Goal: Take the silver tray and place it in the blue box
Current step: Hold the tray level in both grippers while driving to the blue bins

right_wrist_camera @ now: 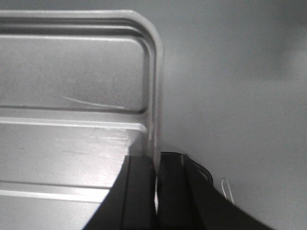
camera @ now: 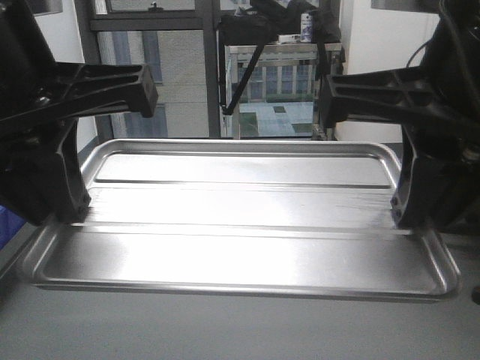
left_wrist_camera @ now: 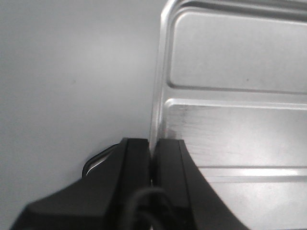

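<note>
The left gripper (left_wrist_camera: 151, 148) is pinching the short left rim of the silver tray (camera: 240, 225), one finger sitting inside the rim and one outside, both pressed tight on the thin metal. The right gripper (right_wrist_camera: 157, 160) is clamping the opposite short rim the same way. The tray is spanning the gap between the two pairs of fingers, its stepped centre and long ridges lying inboard of both. It is hanging in the air, clear of the grey table (camera: 225, 330). A sliver of blue outboard of the left fingers may be the blue box (camera: 7, 229), though too little is showing to be sure.

The step in hand looks like the two-arm lift and carry. Doing it well is calling for both arms rising at one rate and keeping their spacing fixed, so neither pinch is dragging off the slick rim. The tray should be travelling level towards the box.
</note>
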You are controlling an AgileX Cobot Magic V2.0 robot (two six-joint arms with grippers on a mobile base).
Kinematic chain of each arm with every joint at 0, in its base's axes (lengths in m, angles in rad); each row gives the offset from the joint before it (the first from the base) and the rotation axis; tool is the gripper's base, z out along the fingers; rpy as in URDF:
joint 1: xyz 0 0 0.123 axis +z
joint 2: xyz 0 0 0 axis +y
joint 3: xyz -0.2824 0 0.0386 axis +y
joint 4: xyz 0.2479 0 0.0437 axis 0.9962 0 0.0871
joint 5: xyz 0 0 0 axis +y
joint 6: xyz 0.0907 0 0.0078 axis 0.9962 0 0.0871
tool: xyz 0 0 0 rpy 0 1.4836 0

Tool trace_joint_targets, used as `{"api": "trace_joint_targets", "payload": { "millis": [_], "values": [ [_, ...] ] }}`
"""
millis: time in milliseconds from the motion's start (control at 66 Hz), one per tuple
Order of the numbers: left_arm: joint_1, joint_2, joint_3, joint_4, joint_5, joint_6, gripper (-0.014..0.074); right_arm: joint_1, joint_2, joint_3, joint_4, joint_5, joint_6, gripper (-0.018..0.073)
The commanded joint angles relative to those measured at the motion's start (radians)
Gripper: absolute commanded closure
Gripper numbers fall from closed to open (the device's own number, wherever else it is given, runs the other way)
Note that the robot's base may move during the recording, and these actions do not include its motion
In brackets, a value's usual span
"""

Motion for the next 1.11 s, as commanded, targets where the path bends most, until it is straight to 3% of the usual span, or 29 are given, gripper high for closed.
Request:
{"api": "trace_joint_targets", "payload": {
  "millis": [0, 1091],
  "values": [
    [-0.005, -0.031, -0.025, 0.036, 0.006, -0.012, 0.0700, -0.001, -0.025, -0.021, -0.045, 0.017, -0.006, 0.0500],
    [-0.005, -0.031, -0.025, 0.037, 0.006, -0.012, 0.0700, -0.001, -0.025, -0.021, -0.045, 0.017, -0.006, 0.0500]
  ]
}}
